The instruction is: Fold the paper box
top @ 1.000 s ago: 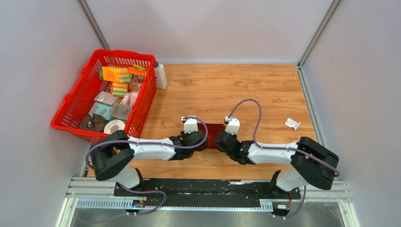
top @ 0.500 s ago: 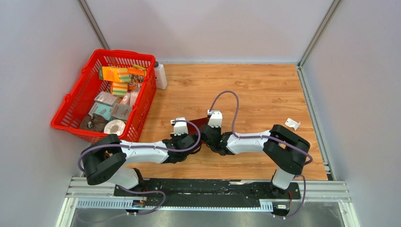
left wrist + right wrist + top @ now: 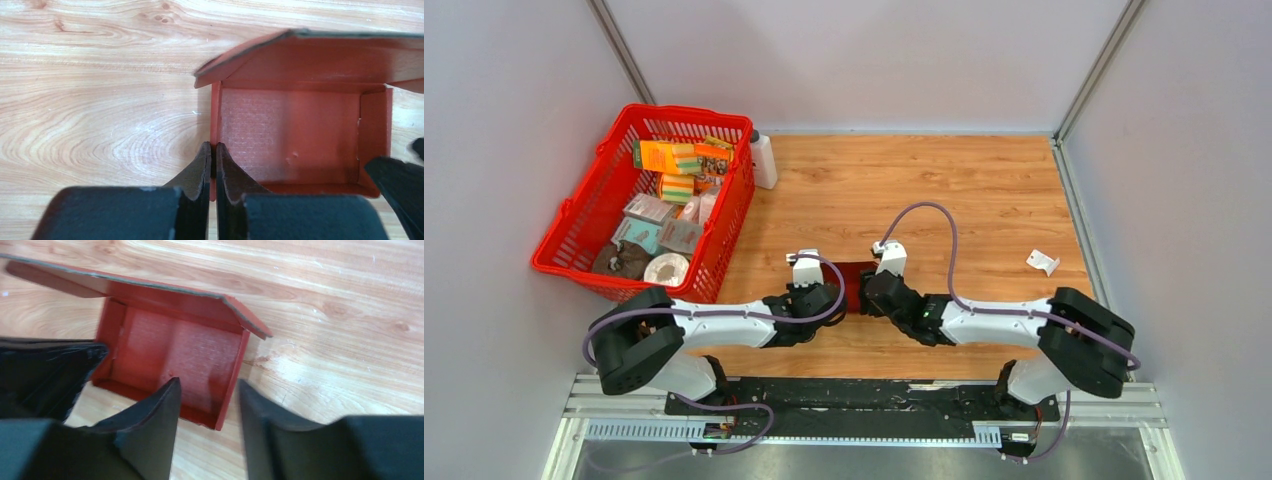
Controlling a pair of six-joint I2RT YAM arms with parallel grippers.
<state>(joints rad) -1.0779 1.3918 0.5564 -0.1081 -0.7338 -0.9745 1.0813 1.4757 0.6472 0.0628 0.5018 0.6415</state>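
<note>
From above, the left tool (image 3: pixel 834 300) and right tool (image 3: pixel 866 297) hide most of the box (image 3: pixel 855 274) — only the middle part between them shows.

Dark red paper box (image 3: pixel 290 135), walls up, lid flap open, on table (image 3: pixel 100 100).

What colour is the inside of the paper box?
The paper box is dark red inside; clearest in the left wrist view.

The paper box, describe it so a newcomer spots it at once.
On the wooden table, look where the left gripper and right gripper meet. The paper box sits there: small, dark red, open-topped, one flap raised. Unlike the red mesh basket, it is plain cardboard.
</note>
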